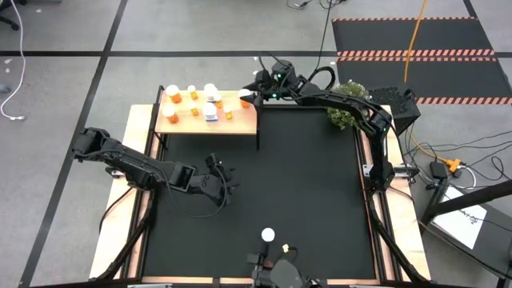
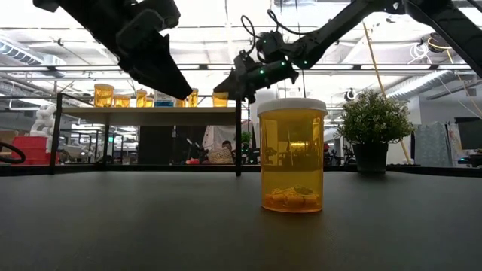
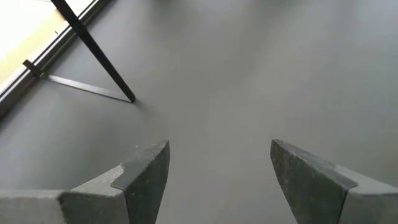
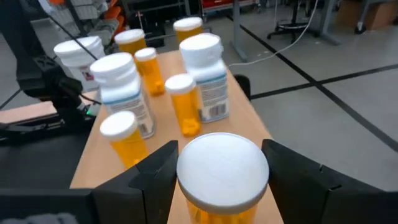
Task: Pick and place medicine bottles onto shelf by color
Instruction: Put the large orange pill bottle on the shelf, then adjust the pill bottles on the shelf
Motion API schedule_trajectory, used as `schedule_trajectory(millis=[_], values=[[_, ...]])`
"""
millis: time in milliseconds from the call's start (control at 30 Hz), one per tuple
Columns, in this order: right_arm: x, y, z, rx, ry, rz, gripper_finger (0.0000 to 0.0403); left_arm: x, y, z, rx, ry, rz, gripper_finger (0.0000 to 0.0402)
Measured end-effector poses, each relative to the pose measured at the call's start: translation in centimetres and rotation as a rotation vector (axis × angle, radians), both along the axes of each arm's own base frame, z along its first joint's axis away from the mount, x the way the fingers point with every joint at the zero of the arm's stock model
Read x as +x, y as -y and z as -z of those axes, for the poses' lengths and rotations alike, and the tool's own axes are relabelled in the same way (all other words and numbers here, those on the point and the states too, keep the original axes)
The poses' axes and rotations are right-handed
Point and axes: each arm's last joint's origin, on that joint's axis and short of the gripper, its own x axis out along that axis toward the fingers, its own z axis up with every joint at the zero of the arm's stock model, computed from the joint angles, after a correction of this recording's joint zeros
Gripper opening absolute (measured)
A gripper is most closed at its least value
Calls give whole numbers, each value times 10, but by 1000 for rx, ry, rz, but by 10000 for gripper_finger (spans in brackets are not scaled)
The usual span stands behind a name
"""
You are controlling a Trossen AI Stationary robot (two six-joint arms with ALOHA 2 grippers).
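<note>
Bottle [image 4: 222,171] sat gripped in your right jaws [image 4: 217,168] at the shelf's [image 1: 240,122] three-o'clock end; left jaws [image 3: 217,168] gaped empty.

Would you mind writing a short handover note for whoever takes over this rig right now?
Right gripper: shut on an orange bottle, held at the shelf's right end.
Left gripper: open, holding nothing, over the black mat below the shelf.
Done: several orange and white bottles already stand on the shelf.
Left: set down the held bottle, then fetch the last orange bottle, standing at the mat's near edge.
</note>
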Motion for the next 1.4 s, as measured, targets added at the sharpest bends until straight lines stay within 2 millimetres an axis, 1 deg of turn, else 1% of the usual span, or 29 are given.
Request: schedule_trajectory(millis=[100, 400, 733, 867, 933, 1033, 1067, 1267, 1333, 1400], values=[[0, -2, 3, -3, -7, -7, 217, 0, 0, 0, -1, 0, 0, 280], [-2, -2, 2, -13, -13, -7, 219, 0, 0, 0, -2, 1, -1, 280], [-2, -2, 3, -15, -19, -9, 247, 0, 0, 0, 10, 4, -8, 280], [-2, -2, 1, -20, -14, -9, 258, -3, -2, -10, 18, 36, -4, 280], [-3, -4, -3, -25, -7, -11, 263, -8, -4, -20, 27, 62, -7, 280], [-7, -8, -16, -40, 8, -12, 270, -12, -10, -50, 33, 139, -42, 280], [-9, -9, -21, -51, 14, -14, 272, -15, -13, -59, 37, 137, -51, 280], [-26, -23, -58, -98, 30, -20, 283, -21, -34, -114, 119, 27, -77, 280], [-33, -30, -69, -108, 14, -29, 283, -19, -42, -133, 139, 16, -94, 280], [-41, -38, -77, -118, -21, -44, 281, -20, -52, -147, 135, -30, -112, 280]])
